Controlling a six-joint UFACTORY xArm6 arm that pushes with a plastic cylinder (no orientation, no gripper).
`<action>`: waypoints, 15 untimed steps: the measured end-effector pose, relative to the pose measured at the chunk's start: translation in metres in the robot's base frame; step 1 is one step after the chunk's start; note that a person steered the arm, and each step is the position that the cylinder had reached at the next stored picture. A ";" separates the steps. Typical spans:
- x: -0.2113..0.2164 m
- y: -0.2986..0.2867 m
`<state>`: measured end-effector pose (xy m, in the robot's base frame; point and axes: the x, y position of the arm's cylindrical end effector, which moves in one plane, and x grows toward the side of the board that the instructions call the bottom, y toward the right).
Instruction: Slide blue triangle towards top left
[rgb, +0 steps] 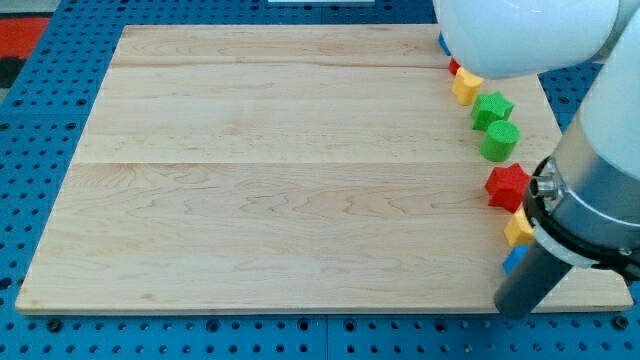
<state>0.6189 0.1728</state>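
Observation:
The blue triangle (514, 260) shows only as a small blue sliver at the view's lower right, mostly hidden behind the dark rod. My tip (512, 312) rests near the board's bottom right edge, just below and touching or nearly touching the blue piece. A yellow block (519, 229) sits just above the blue one, partly covered by the arm.
Blocks line the wooden board's (300, 170) right edge: a red star (508, 186), a green cylinder (500, 141), a green star (492, 108), a yellow block (466, 87), slivers of red (454, 66) and blue (443, 43). The white arm body (530, 35) covers the upper right.

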 end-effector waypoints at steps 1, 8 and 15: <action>-0.001 0.012; -0.324 0.128; -0.408 0.020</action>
<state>0.2105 0.1927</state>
